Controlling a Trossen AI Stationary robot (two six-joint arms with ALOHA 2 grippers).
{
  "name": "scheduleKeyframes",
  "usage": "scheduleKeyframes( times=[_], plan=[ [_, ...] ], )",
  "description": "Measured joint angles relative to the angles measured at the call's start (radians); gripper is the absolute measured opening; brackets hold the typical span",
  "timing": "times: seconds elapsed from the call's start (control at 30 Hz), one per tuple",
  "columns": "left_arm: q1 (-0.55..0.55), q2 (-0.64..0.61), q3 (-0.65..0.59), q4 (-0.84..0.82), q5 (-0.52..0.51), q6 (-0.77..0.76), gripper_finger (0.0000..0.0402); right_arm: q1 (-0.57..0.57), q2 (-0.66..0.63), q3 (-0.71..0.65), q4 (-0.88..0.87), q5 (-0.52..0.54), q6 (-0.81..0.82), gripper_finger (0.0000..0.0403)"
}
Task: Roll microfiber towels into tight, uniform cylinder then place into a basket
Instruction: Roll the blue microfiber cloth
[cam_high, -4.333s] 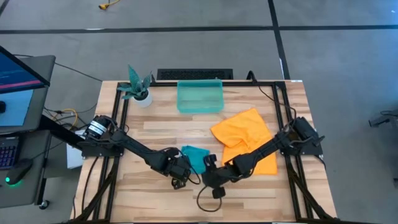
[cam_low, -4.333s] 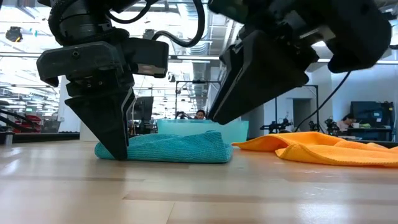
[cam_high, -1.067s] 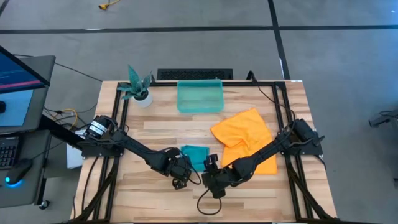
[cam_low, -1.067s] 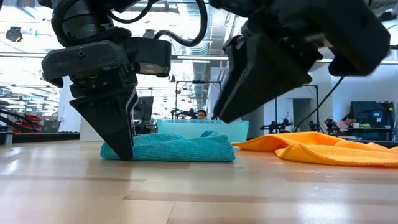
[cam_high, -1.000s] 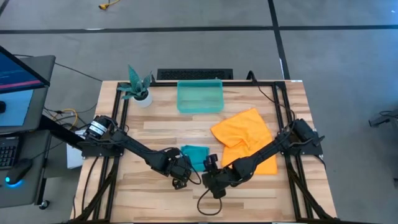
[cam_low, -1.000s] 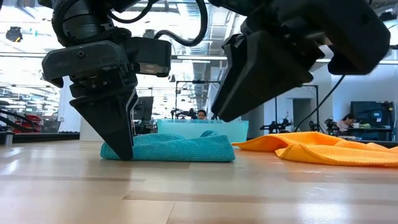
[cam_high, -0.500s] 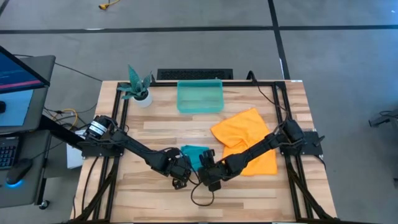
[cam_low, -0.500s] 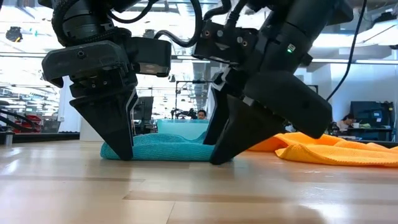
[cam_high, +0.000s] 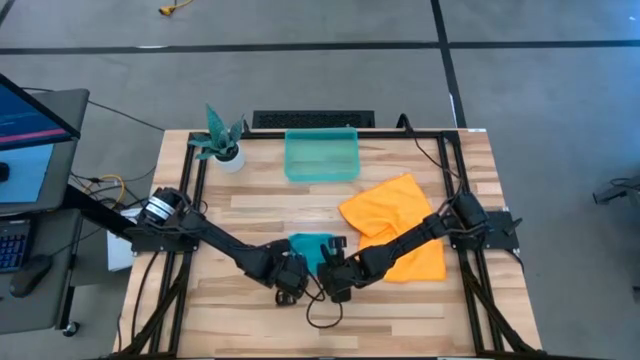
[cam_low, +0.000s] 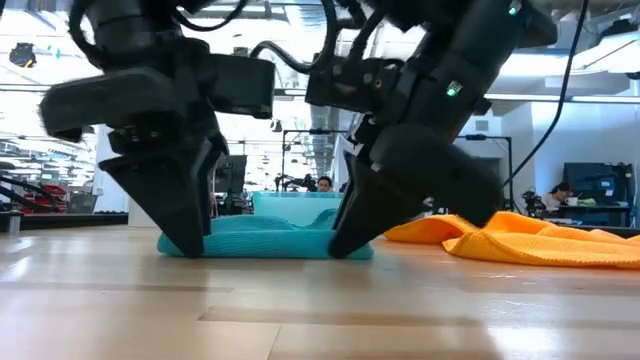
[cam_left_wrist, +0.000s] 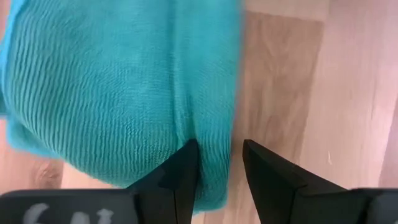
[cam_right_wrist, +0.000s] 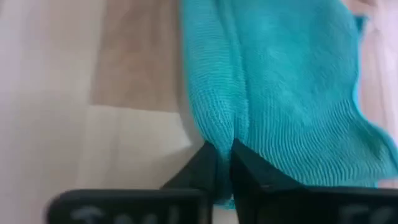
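At the lower middle of the high view, on the wooden table (cam_high: 260, 215), the folded teal towel (cam_high: 311, 247) lies between the two grippers. The left gripper (cam_high: 291, 281) comes in from the left edge of the table and sits at the towel's lower left corner; in its wrist view its two dark fingers (cam_left_wrist: 180, 177) are set slightly apart with the towel's edge lying loosely between them. The right gripper (cam_high: 330, 272) reaches in from the right and sits at the towel's lower right corner; in its wrist view the fingers (cam_right_wrist: 208, 168) are nearly closed, nipping a thin fold of the towel's edge. In the low view both grippers stand tips down on the tabletop at either end of the low teal bundle (cam_low: 265, 240).

The orange towel (cam_high: 390, 215) lies loosely spread right of centre, partly under the right arm. The teal basket (cam_high: 321, 155) stands at the upper middle of the table, well apart from both towels. A small potted plant (cam_high: 222, 142) stands just left of the basket.
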Motion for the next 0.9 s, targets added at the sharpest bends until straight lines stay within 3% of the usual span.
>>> scheduleKeyframes(
  times=[0.13,0.37,0.6,0.77,0.9],
  plan=[
    [-0.037,0.000,0.026,-0.068,-0.035,0.030,0.0122,-0.001,0.000,-0.001,-0.004,0.003,0.013,0.0013],
    [-0.108,0.000,0.066,-0.204,-0.176,0.030,0.0122,0.001,-0.010,-0.002,-0.010,-0.029,0.041,0.0035],
    [-0.185,-0.002,0.072,-0.196,-0.314,0.091,0.0122,0.015,-0.046,-0.008,-0.024,-0.084,0.095,0.0011],
    [-0.241,-0.004,0.046,-0.047,-0.491,0.129,0.0122,0.013,-0.052,-0.008,-0.003,-0.155,0.140,0.0026],
    [-0.256,-0.005,-0.011,0.107,-0.495,0.238,0.0122,0.013,-0.052,-0.007,0.004,-0.162,0.147,0.0025]
  ],
)
